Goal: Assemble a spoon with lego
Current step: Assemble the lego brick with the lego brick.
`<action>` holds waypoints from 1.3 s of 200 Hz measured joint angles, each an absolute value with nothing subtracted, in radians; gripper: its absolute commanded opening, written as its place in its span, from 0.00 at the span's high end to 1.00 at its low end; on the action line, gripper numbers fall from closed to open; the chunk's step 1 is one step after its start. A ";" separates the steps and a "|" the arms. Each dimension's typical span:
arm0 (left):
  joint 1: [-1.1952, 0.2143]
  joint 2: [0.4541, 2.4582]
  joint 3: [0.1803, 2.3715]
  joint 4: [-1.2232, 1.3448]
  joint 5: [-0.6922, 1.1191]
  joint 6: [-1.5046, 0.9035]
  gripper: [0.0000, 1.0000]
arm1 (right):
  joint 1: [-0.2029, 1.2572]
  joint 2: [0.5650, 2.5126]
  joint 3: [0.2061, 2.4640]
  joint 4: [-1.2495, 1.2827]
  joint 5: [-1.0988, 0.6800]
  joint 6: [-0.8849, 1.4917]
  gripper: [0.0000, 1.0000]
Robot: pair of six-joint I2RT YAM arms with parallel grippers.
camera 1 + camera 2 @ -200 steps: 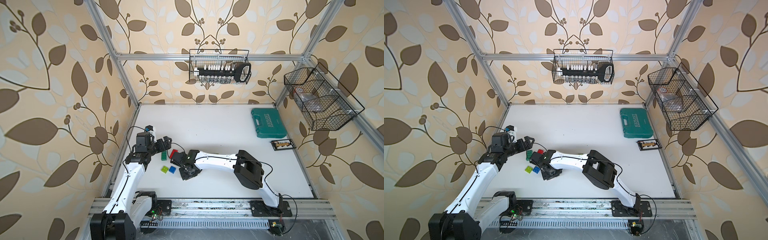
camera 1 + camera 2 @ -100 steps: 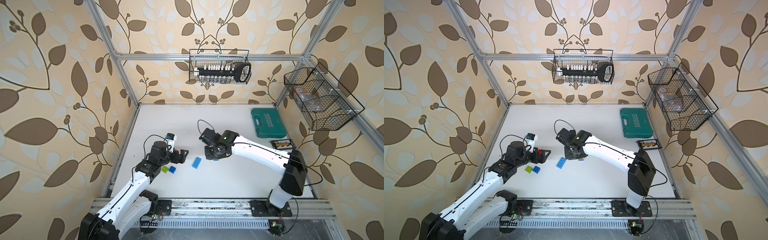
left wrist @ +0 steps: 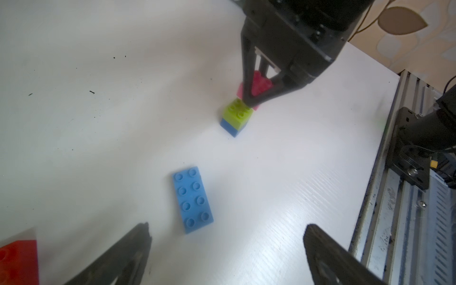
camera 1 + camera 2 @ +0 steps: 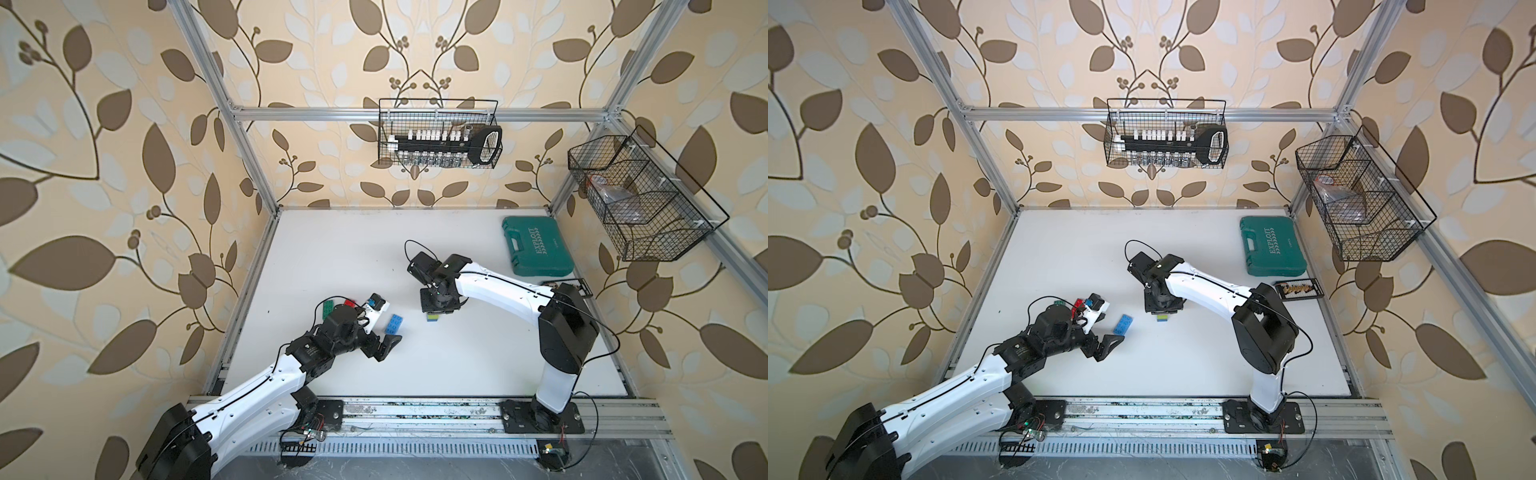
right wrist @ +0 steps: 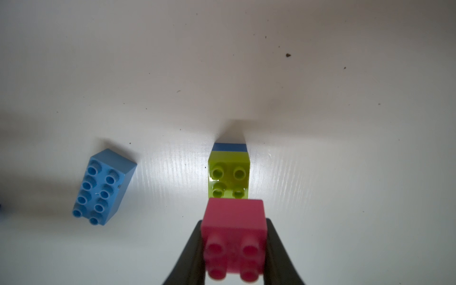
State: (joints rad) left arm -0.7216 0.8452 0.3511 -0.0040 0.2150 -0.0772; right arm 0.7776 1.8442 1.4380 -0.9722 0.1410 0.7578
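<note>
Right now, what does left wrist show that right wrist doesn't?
Only left wrist: a red brick, cropped, the open left end effector, the base rail. Only right wrist: the pink brick unobstructed, four studs toward the camera. Both: the right end effector shut on the pink brick, close to the lime-on-blue stack, and the light blue brick lying apart.

Glossy plastic lime brick (image 5: 228, 176), smooth studded light blue brick (image 5: 103, 187), matt white ribbed tabletop (image 3: 283, 192), scuffed metal rail (image 3: 394, 246).

"EXPLOIT" on teal case (image 4: 537, 246)
</note>
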 measured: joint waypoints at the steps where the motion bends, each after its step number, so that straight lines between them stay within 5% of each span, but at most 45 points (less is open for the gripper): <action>1: -0.722 0.846 0.351 -0.004 0.215 -0.077 0.01 | 0.777 1.845 1.438 -0.972 0.141 0.758 0.85; 260: -0.722 0.881 0.351 0.003 0.214 -0.067 0.01 | 0.749 1.879 1.368 -0.850 0.096 0.765 0.87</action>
